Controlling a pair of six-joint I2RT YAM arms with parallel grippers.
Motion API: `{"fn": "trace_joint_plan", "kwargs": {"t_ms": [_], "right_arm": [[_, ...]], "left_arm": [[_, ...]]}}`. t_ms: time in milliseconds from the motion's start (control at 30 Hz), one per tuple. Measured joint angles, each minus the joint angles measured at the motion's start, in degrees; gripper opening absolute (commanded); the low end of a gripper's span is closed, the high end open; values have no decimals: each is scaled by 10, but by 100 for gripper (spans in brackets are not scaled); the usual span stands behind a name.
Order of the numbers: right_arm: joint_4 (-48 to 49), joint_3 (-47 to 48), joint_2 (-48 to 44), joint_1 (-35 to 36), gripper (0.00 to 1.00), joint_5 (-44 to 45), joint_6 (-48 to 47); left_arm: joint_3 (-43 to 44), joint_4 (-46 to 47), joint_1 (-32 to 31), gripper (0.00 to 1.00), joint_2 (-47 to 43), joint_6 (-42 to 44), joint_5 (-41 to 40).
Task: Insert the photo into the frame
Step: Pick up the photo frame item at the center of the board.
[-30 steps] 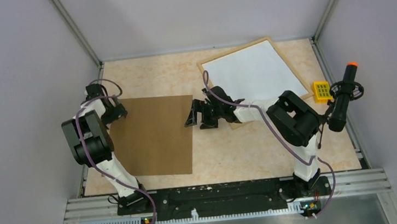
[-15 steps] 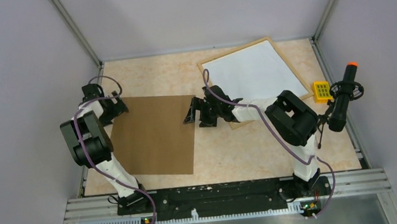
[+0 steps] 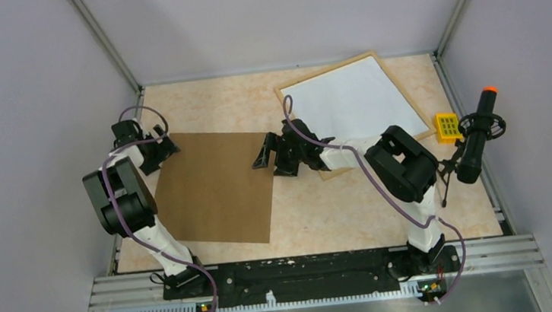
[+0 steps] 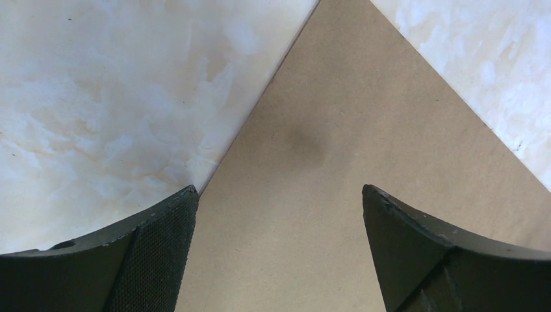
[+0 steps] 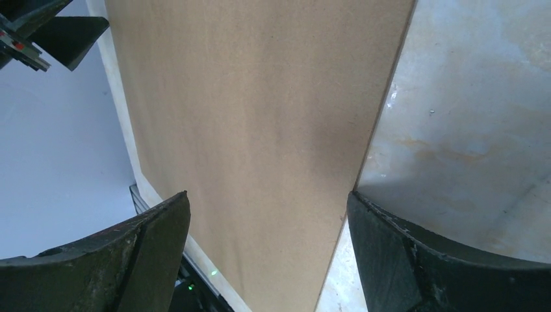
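Frame [image 3: 324,71] aside; left fingers [image 4: 156,260], right fingers [image 5: 416,260] spread wide over brown board [image 3: 215,188].

The right pincer [image 3: 268,160] now sits farther left and a little farther from the arms' bases than a second ago, closer over the right edge of the brown board [image 3: 215,188]; the right arm's elbow leans left with it; the board lies turned slightly clockwise in the top view, its far left corner higher up the surface [image 3: 317,213] and its far edge slanting more; the left pincer [image 3: 163,153] sits a touch farther from the bases, beside that corner; the left arm's dark upper link stands slightly nearer the left wall.
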Motion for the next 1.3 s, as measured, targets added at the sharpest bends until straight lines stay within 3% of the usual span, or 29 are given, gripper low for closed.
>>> {"fn": "trace_joint_plan", "kwargs": {"t_ms": [300, 567, 833, 1000, 1133, 1300], "right_arm": [[-11, 3, -10, 0, 86, 14, 10], [-61, 1, -94, -5, 87, 49, 0], [-43, -75, -199, -82, 89, 59, -13], [-62, -107, -205, -168, 90, 35, -71], [-119, -80, -162, -236, 91, -12, -152], [-207, -31, -122, -258, 91, -30, -253]], "left_arm": [[-46, 61, 10, 98, -22, -12, 39], [-95, 118, 9, 98, -45, -25, 86], [-116, 131, -67, 98, -57, -89, 111], [-121, 143, -134, 99, -55, -142, 130], [-127, 159, -177, 99, -51, -180, 148], [-143, 176, -191, 99, -52, -205, 175]]}}
